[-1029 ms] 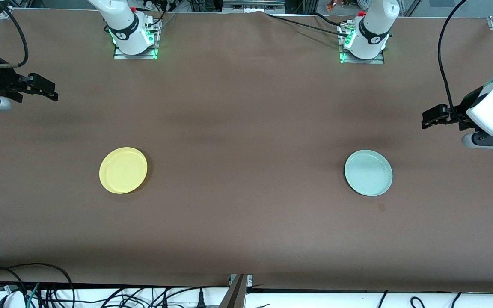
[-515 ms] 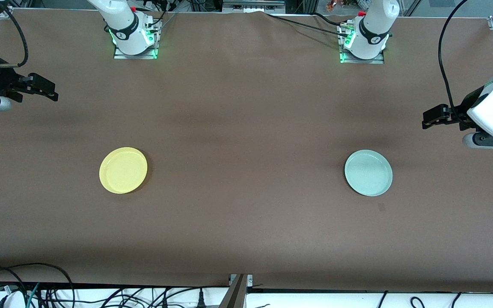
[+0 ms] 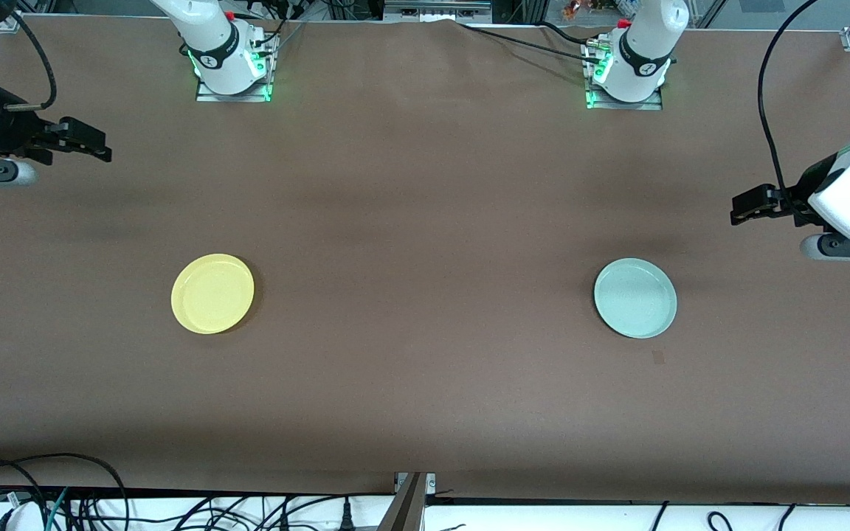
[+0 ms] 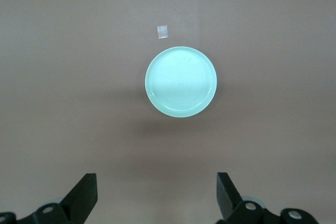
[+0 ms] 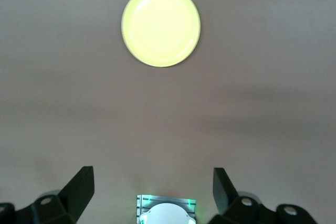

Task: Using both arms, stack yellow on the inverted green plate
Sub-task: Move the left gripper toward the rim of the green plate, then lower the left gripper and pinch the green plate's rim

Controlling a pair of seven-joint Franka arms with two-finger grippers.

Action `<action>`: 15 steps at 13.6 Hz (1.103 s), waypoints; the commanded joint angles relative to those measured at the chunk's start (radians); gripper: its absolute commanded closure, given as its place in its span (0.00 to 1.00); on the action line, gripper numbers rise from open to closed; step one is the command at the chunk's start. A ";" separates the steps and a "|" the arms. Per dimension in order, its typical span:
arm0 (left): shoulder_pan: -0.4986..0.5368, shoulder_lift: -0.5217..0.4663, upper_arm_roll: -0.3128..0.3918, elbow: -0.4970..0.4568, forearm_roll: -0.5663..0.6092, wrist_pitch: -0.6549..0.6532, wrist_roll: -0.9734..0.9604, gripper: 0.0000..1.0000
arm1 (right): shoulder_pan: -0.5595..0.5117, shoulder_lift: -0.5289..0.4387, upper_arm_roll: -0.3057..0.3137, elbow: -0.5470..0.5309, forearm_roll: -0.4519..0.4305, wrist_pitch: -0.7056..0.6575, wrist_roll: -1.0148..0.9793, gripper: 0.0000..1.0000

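Observation:
The yellow plate (image 3: 212, 293) lies flat on the brown table toward the right arm's end; it also shows in the right wrist view (image 5: 160, 25). The pale green plate (image 3: 635, 298) lies flat, rim up, toward the left arm's end; it also shows in the left wrist view (image 4: 180, 81). My right gripper (image 3: 100, 147) hangs open and empty over the table's edge at its own end, well apart from the yellow plate (image 5: 152, 195). My left gripper (image 3: 736, 210) hangs open and empty over the table at its own end, apart from the green plate (image 4: 156, 198).
The two arm bases (image 3: 232, 70) (image 3: 626, 77) stand along the table's edge farthest from the front camera. A small tape mark (image 3: 658, 358) lies on the table nearer to the front camera than the green plate. Cables (image 3: 63, 501) hang below the table's near edge.
My right gripper has shifted a little toward the table's middle and toward the bases' edge. My left gripper has drifted slightly. The plates have not moved.

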 commanded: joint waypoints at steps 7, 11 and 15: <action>0.083 0.030 0.002 -0.201 -0.085 0.242 0.086 0.00 | 0.001 0.011 0.049 0.068 0.001 -0.050 0.000 0.00; 0.106 0.114 0.003 -0.235 -0.088 0.346 0.094 0.00 | -0.001 0.011 0.041 0.068 0.003 -0.033 0.002 0.00; 0.123 0.148 0.003 -0.322 -0.168 0.484 0.159 0.00 | -0.004 0.008 0.024 0.051 -0.003 0.068 0.002 0.00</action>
